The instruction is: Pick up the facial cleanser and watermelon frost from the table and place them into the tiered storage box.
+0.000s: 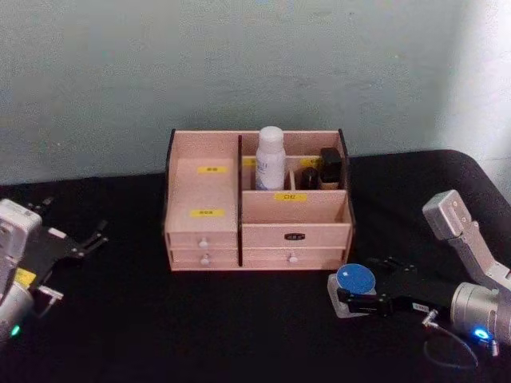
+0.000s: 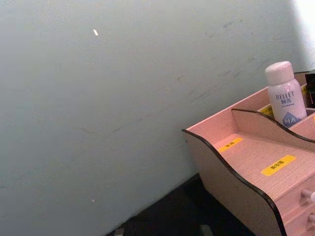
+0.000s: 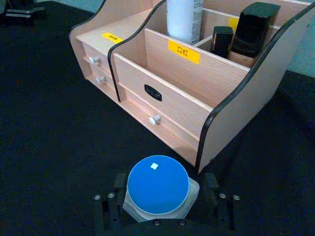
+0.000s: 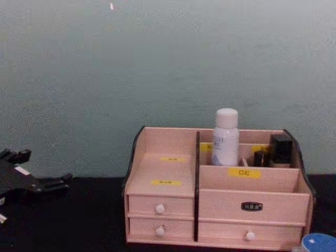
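left edge of frame: left gripper (image 1: 100,233) sits low over the black table (image 1: 160,327), jaws apart, holding nothing, well apart from the box

centre: box (image 1: 299,211); the bottle (image 1: 271,158) already stands upright in the rear compartment just right of the black divider, so we count that half done

right of the bottle, rear row: small black containers (image 1: 330,167), so that cell is taken

lower right: jar (image 1: 354,279) is on the table just in front of the box's right front corner; right gripper (image 1: 361,289) is open around it, one jaw each side of the clear body under the blue lid

we judge the jar light and rigid but smooth-walled, so slippy; better to hold the body, not the lid, which may turn

in the way: the box's front wall and raised side panel, so we'd have to lift clear first; the long front compartment looks free
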